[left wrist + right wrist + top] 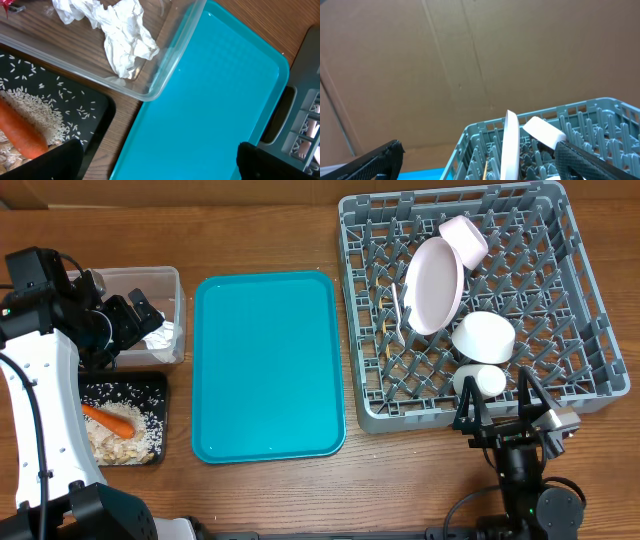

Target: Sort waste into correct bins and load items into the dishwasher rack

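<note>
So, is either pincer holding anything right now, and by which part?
Nothing is held: the left pincer and the right pincer both stand open and empty.

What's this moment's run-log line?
left gripper: open, empty; right gripper: open, empty; tissues: in clear tub; carrot: in black tray; plate: in rack

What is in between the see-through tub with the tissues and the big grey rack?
The flat teal tray lies between the tub and the rack, with nothing on it. The overhead view shows this.
</note>
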